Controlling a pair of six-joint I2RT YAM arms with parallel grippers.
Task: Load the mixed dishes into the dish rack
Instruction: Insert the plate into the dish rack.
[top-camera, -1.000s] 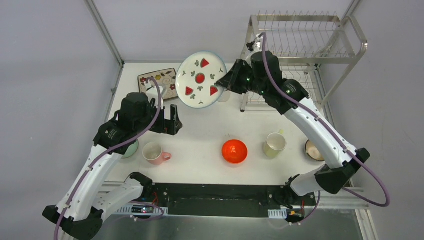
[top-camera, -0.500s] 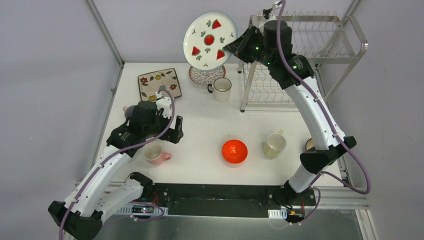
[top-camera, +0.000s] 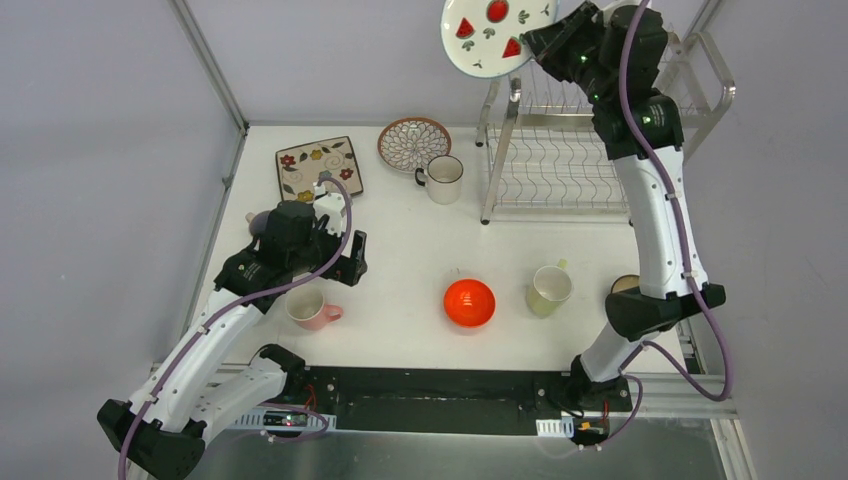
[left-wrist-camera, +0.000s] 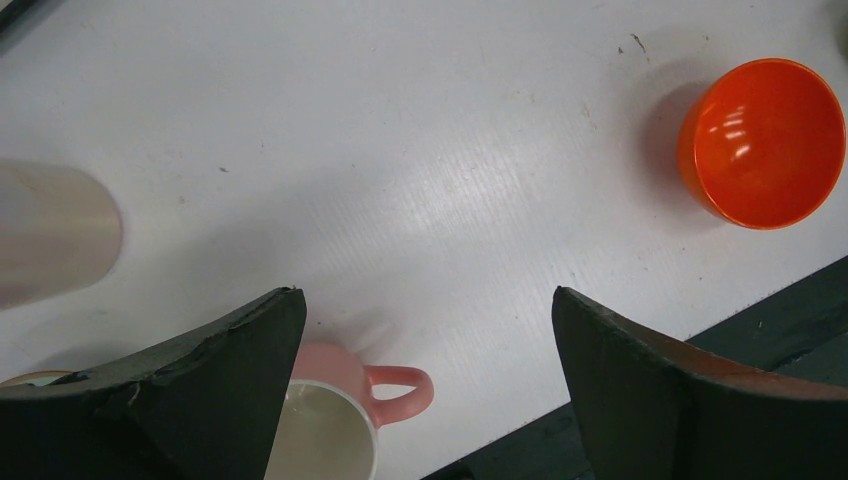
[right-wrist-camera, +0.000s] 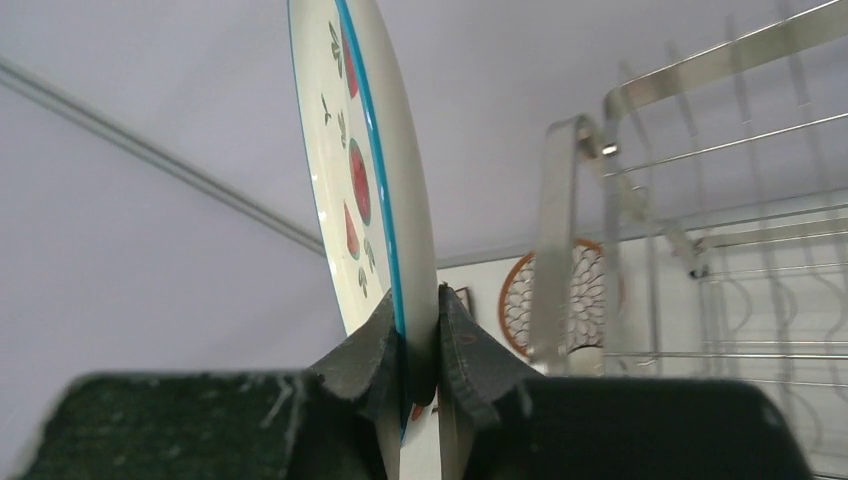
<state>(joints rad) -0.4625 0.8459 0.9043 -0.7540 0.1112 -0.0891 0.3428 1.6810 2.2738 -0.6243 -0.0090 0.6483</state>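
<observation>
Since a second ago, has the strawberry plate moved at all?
Yes. The strawberry plate, pinched by the right gripper, has risen rightward in the top view, from left of the dish rack to its upper left corner.

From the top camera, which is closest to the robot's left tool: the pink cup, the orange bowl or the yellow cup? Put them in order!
Starting from the left tool:
1. Pink cup, right beside it, toward the robot's bases.
2. Orange bowl, off to the right, in the middle.
3. Yellow cup, farther right, past the bowl.
</observation>
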